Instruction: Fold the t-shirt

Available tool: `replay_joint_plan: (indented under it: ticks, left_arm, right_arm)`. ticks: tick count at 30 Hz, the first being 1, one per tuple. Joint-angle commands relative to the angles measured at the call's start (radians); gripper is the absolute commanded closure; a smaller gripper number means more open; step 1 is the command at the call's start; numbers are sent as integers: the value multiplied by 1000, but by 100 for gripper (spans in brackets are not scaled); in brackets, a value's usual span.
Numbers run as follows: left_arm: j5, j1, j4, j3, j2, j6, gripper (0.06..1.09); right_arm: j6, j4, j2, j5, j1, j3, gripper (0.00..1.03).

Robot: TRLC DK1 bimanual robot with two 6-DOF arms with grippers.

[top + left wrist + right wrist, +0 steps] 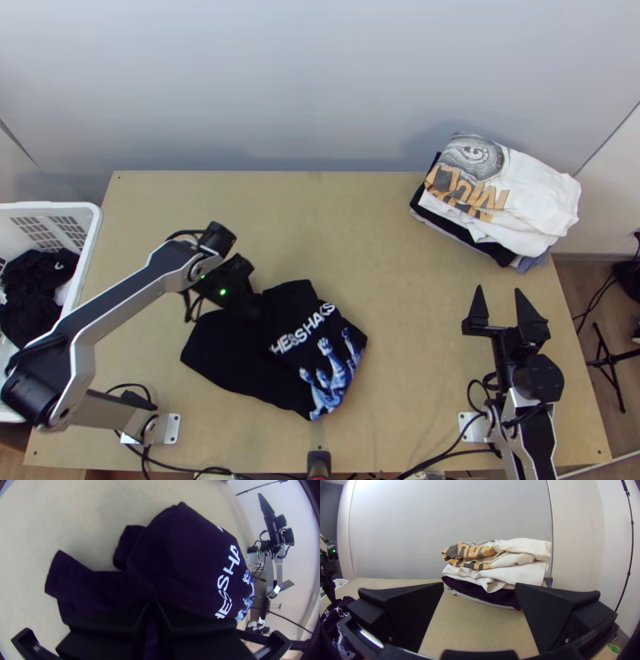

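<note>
Beyond right gripper (499,290), toward table's far right corner: neat stack of folded clothes (532,192). On top, white with orange and grey print; lower down, black and pale layers. Well left of left gripper (238,299), beside table's edge: white basket (88,240) with bunched dark clothes (32,280). Below both grippers: light wooden table (344,208). Farther out past both: plain grey wall (320,88). Right of right gripper, off table: black stand (606,360) on wood floor (570,280).
</note>
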Motion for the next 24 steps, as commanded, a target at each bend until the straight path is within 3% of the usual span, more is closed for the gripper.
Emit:
replay_joint_plan:
  ticks: [1, 3, 11, 24]
  left_arm:
    - [-60, 31, 117, 95, 87, -96, 105]
    - [-101, 51, 119, 161, 74, -107, 105]
    - [-100, 70, 111, 461, 74, -239, 105]
    - [-100, -15, 105, 771, 15, -423, 105]
  right_arm:
    - [0, 0, -1, 0, 0, -1, 4]
    - [0, 0, 1, 0, 0, 1, 4]
    - [0, 0, 1, 0, 0, -1, 4]
    - [0, 0, 1, 0, 0, 1, 4]
